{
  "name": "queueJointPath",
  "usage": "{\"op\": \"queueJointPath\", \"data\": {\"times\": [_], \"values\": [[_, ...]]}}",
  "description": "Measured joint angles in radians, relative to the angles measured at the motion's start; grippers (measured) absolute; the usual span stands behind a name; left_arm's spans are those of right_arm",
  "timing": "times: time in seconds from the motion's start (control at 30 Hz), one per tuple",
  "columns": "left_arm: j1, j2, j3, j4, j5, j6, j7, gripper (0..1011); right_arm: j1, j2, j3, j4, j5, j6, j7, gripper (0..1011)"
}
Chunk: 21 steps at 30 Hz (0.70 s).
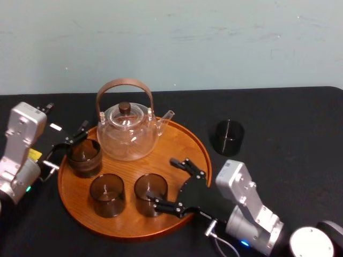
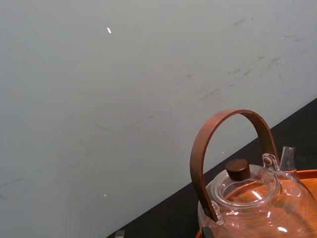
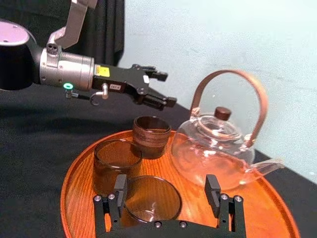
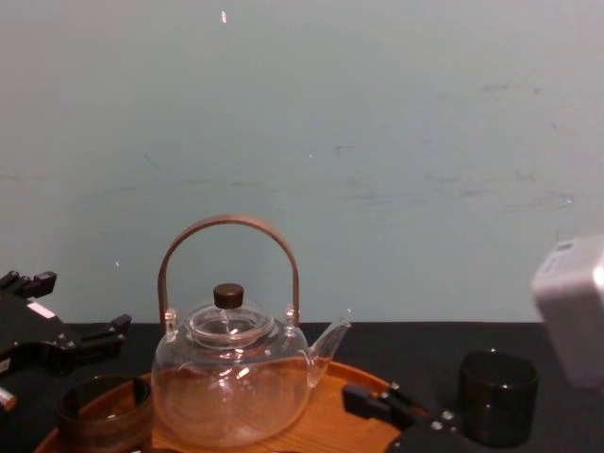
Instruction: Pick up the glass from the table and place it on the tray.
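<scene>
The round wooden tray (image 1: pixel 193 140) holds a clear teapot (image 1: pixel 127 134) and three dark brown glasses. My right gripper (image 1: pixel 162 182) is open low over the tray's front right. Its fingers stand above and to the right of the front-right glass (image 1: pixel 150 194) without pressing it; in the right wrist view that glass (image 3: pixel 151 203) appears between them. Another dark glass (image 1: pixel 229 137) stands on the table to the right of the tray. My left gripper (image 1: pixel 76 136) hangs open just above the back-left glass (image 1: pixel 84 157), seen from the right wrist as left gripper (image 3: pixel 168 89) over that glass (image 3: pixel 151 136).
A black cloth covers the table (image 1: pixel 289 118), with a pale wall behind. The teapot's arched brown handle (image 2: pixel 218 144) rises high at the tray's back. The third glass (image 1: pixel 107 195) stands at the tray's front left. Free table lies to the right of the tray.
</scene>
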Motion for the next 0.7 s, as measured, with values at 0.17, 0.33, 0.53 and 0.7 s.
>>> {"op": "queueJointPath", "data": {"times": [0.17, 0.33, 0.53, 0.7], "values": [[0.0, 0.0, 0.0, 0.0, 0.0, 0.0, 0.0, 1001, -0.052, 0.02, 0.032, -0.056, -0.011, -0.006, -0.032, 1002], [0.0, 0.0, 0.0, 0.0, 0.0, 0.0, 0.0, 1001, -0.104, 0.035, 0.074, -0.088, -0.013, -0.006, -0.064, 1003], [0.0, 0.0, 0.0, 0.0, 0.0, 0.0, 0.0, 1001, -0.17, 0.046, 0.139, -0.114, -0.009, -0.005, -0.109, 1002], [0.0, 0.0, 0.0, 0.0, 0.0, 0.0, 0.0, 1001, -0.209, 0.046, 0.196, -0.119, -0.002, -0.008, -0.142, 1002]]}}
